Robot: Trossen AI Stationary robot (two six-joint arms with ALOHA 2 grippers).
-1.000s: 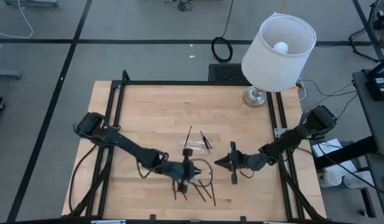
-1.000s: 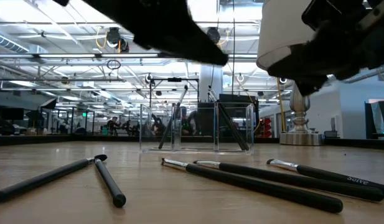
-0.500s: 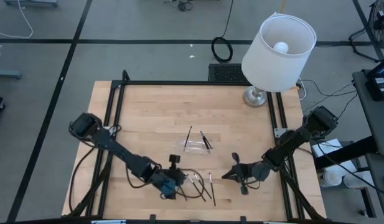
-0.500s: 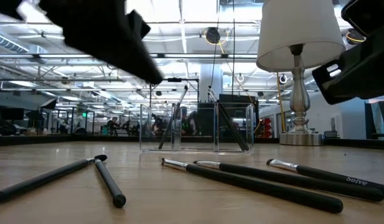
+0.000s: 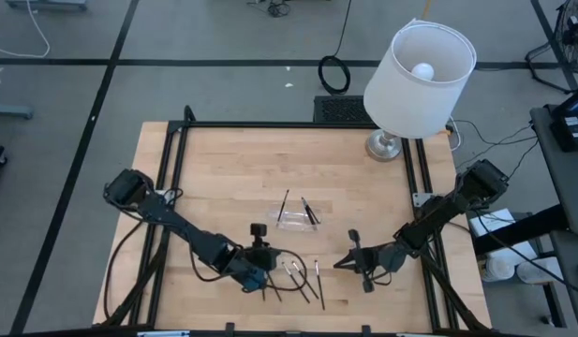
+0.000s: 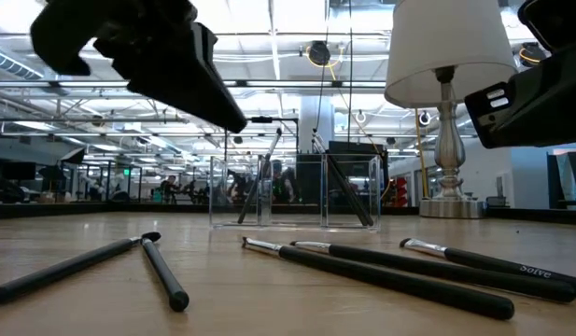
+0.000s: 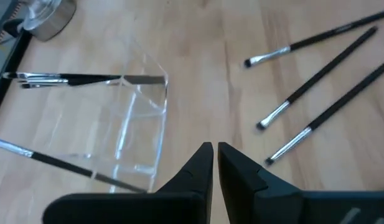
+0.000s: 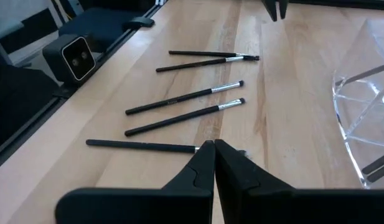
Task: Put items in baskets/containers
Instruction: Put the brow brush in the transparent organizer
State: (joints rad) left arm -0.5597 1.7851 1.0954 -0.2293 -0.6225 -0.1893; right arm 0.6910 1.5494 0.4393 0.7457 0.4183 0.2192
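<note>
Several thin dark sticks with silvery ends (image 5: 303,281) lie flat on the wooden table near its front edge; they also show in the right wrist view (image 8: 185,96) and the low view (image 6: 381,271). Beyond them stands the clear tray (image 5: 296,217) (image 7: 126,124). Sticks (image 7: 86,79) lean in it, their ends resting over its rim. My left gripper (image 5: 259,231) (image 7: 213,152) is shut and bare, hovering left of the loose sticks and pointing right, between them and the tray. My right gripper (image 5: 343,262) (image 8: 213,149) is shut and bare, hovering right of the sticks.
A white-shaded lamp (image 5: 420,70) stands on its metal base (image 5: 387,145) at the table's far right corner. Black frame rails (image 5: 171,187) run along the table's sides. Bare wood lies between the tray and the far edge.
My left gripper has swung from above the loose sticks toward the table's left and turned, so that it now points right, past the tray's near side. My right gripper has moved a little toward the table's front edge. Sticks and tray have kept still.
</note>
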